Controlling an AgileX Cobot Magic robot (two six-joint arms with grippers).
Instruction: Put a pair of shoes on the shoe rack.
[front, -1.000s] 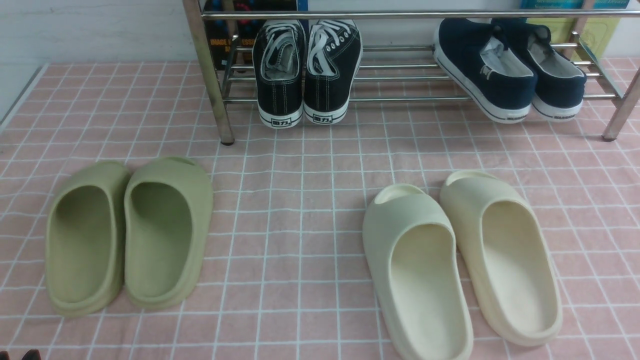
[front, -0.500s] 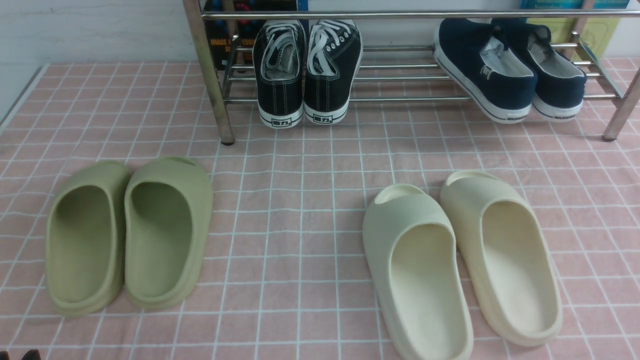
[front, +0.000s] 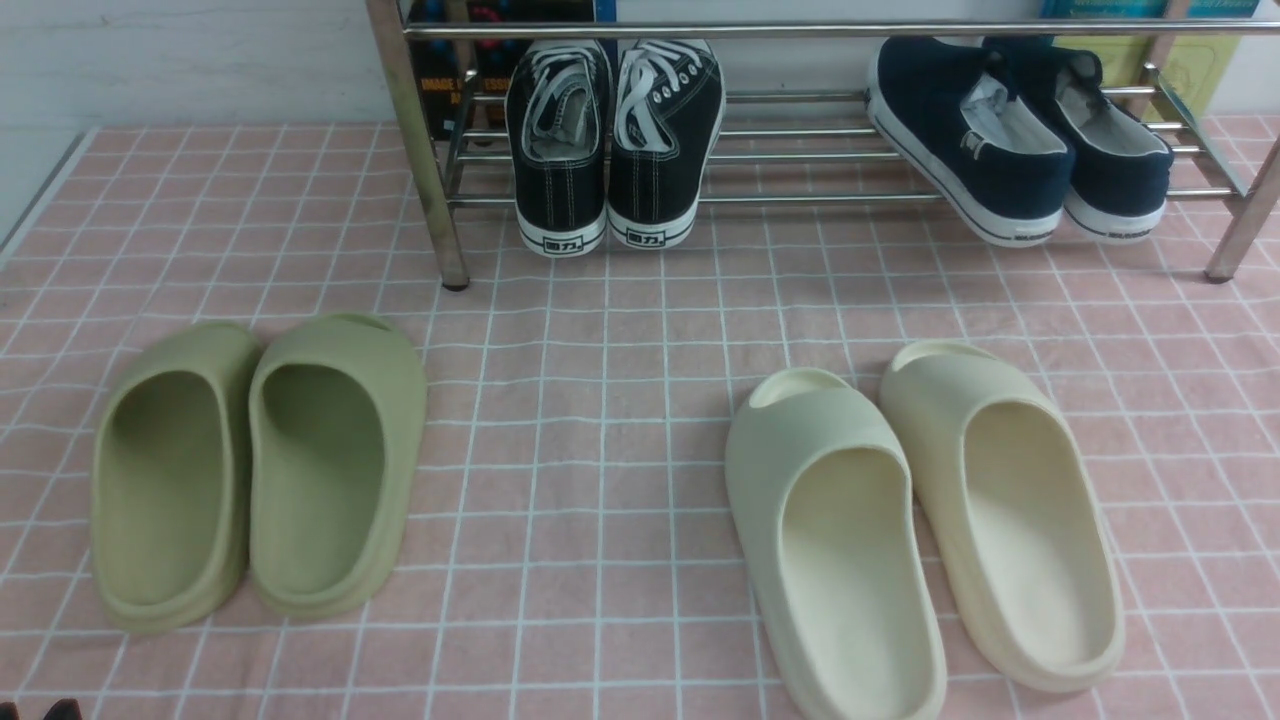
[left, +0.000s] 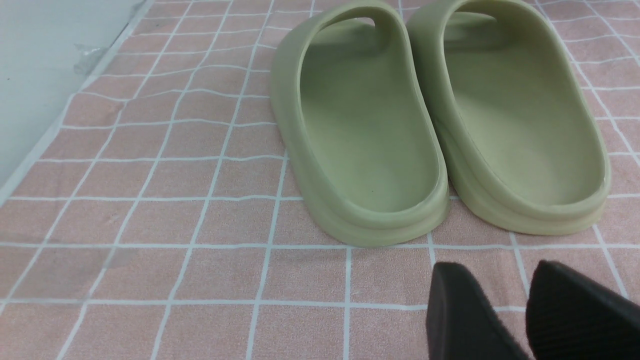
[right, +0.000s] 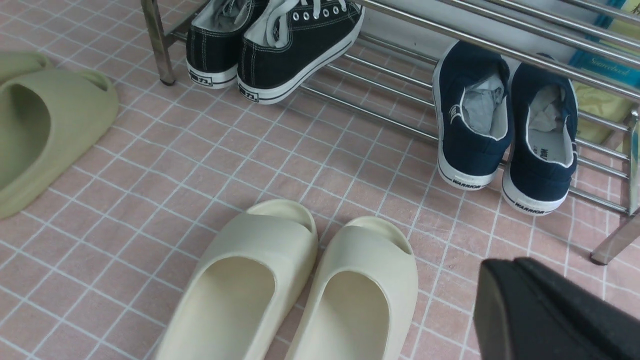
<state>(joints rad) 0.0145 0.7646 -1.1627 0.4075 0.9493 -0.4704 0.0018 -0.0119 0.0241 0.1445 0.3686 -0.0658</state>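
Both grippers hold nothing: my right gripper (right: 550, 310) is closed, my left gripper (left: 525, 310) slightly parted. Navy slip-on shoes (front: 1020, 140) already sit on the shoe rack (front: 800, 197), heels overhanging the front bar, so a bump could tip them off.

Shoe rack (front: 820, 30) shiny metal; pair of shoes (front: 1010, 140) matt canvas.

Two green foam slides (left: 440, 120) sat side by side on the pink checked cloth (left: 175, 220), their sides touching and their heels towards the camera. Just beyond the slides' heels, the left gripper (left: 525, 320) showed two black fingertips (left: 465, 315) with a narrow gap between them, holding nothing. Well off to the slides' far side, the cloth ended against a pale surface (left: 45, 65).
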